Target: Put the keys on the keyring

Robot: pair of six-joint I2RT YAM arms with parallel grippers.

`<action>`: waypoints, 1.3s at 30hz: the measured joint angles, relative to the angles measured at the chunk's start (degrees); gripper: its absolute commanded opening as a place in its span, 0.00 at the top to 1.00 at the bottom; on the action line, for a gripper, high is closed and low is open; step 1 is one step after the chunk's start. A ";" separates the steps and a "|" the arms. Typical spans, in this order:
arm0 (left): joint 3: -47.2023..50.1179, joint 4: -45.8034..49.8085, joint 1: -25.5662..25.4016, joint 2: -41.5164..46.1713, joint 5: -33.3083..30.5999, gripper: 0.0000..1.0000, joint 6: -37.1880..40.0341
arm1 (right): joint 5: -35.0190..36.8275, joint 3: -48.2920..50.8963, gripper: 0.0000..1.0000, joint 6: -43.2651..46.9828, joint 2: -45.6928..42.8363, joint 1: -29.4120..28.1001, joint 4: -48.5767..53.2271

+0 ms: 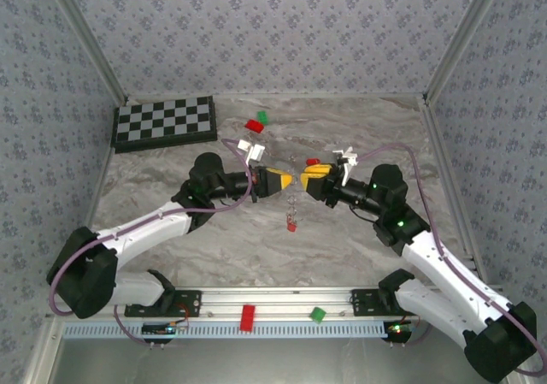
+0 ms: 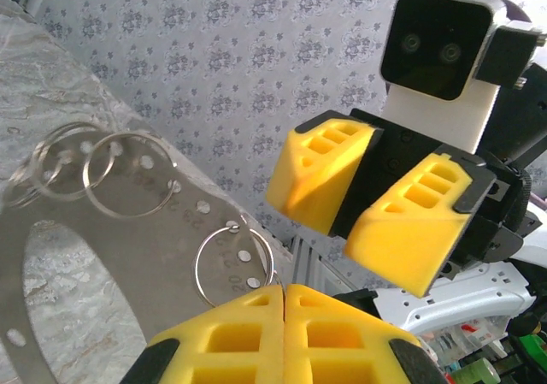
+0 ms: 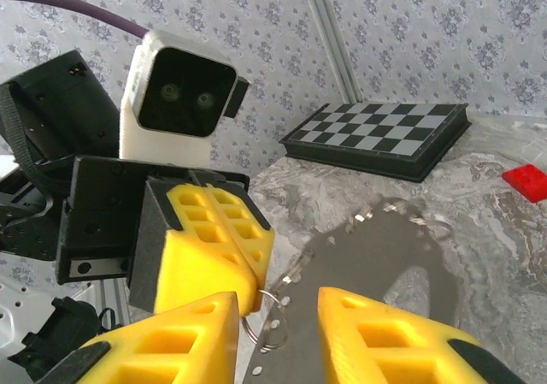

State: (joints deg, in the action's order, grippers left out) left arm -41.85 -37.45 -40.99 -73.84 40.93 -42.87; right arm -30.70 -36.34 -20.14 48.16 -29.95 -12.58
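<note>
Keyring (image 3: pixel 385 247) pinched in clenched left fingers (image 2: pixel 231 341); right fingers (image 3: pixel 171 350) parted; one key (image 1: pixel 291 226) just below them.

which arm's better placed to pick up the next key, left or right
Right. The right claw is open with nothing gripped, so it looks free to go. The left claw is shut on the keyring and should hold it. A red key sits just below both claws in the top view.
</note>
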 measured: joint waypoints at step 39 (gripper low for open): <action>-0.76 0.87 0.00 -0.63 3.61 1.00 -0.02 | -3.67 -2.05 0.68 4.61 5.68 -2.05 3.91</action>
State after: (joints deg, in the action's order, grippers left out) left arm -42.61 -36.58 -40.99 -74.48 44.53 -42.89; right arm -34.37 -38.39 -15.53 53.84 -32.01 -8.67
